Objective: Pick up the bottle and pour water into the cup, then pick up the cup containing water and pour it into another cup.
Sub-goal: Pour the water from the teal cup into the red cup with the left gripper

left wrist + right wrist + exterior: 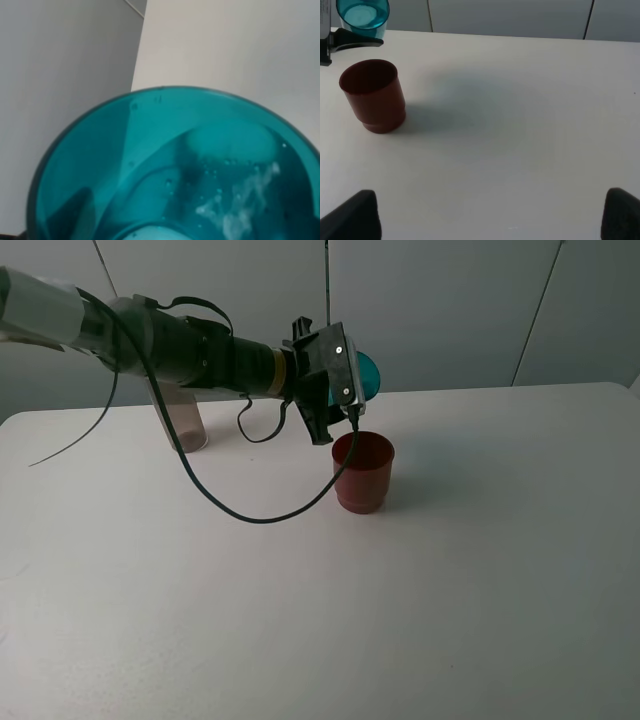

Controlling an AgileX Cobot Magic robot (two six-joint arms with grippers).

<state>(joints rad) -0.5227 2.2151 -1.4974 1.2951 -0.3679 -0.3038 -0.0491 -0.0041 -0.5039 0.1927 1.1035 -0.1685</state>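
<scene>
My left gripper [348,382] is shut on the teal cup [369,375], holding it in the air just above and behind the dark red cup [363,472]. In the left wrist view the teal cup [180,170] fills the picture, with water and bubbles inside. The right wrist view shows the teal cup [362,14] over the red cup [372,95], with a left finger [355,42] between them. The smoky bottle [186,426] stands at the back left, partly hidden by my left arm. My right gripper [490,215] is open, its fingertips wide apart above bare table.
The white table [450,570] stretches around the red cup. A black cable [250,518] hangs from the left arm down to the tabletop. A grey wall closes the back edge.
</scene>
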